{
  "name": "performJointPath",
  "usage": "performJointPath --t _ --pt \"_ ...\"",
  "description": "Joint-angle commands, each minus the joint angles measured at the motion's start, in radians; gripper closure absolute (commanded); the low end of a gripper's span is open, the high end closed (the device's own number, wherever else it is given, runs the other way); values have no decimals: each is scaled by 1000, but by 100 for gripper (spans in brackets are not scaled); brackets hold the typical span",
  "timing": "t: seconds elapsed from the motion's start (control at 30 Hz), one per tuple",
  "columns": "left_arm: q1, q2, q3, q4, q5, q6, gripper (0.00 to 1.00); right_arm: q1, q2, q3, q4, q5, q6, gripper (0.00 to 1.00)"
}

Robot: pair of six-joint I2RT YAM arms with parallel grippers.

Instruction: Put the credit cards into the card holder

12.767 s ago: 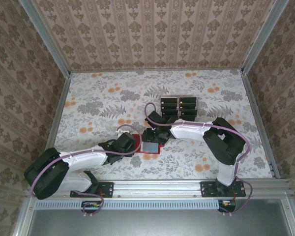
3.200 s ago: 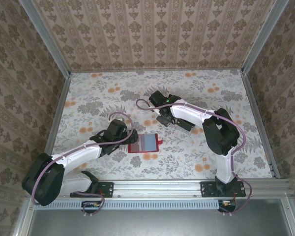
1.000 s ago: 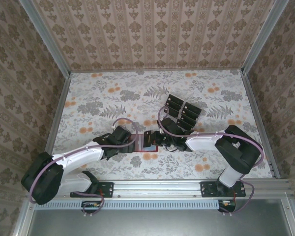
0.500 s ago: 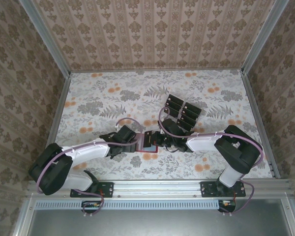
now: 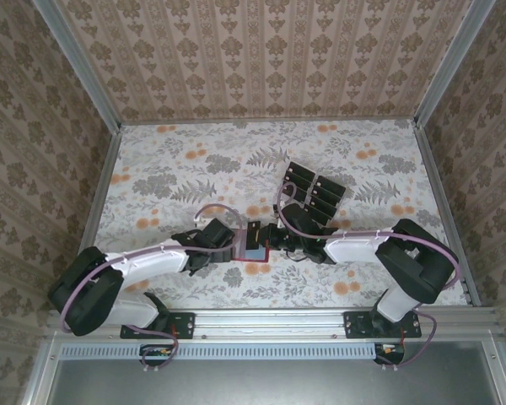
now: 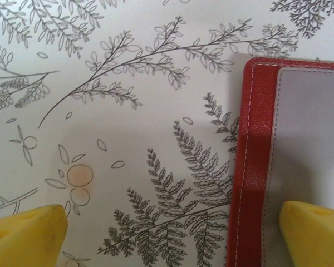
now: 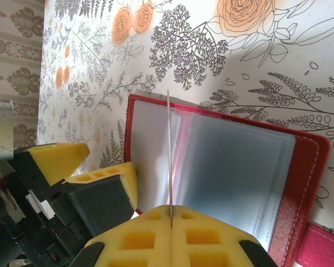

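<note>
Right gripper (image 7: 170, 217) clamps 1 thin, probably stiff, slick card (image 7: 168, 144) by its edge; left gripper (image 6: 167, 239) spread wide at holder (image 6: 249, 167).

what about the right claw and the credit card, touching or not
Touching: the right wrist view shows the right claw shut on the thin credit card, seen edge-on.

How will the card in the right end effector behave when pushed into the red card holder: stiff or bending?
Probably stiff: the card stands straight, edge-on, from the shut right end effector. It looks very thin, so likely light and apt to slip. The clear sleeve of the card holder looks limp and may buckle.
</note>
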Motion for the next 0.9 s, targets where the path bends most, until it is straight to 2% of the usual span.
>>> performJointPath --t 0.0,0.4,0.87 --pt "-4 -19 -29 -53 -24 -39 0 3 -12 -21 80 2 34 100" --pt "-11 -25 -53 -25 -14 -51 0 54 59 -51 229 76 68 100" --pt "-11 -30 -66 -13 -12 -50 0 94 143 -65 291 128 85 100"
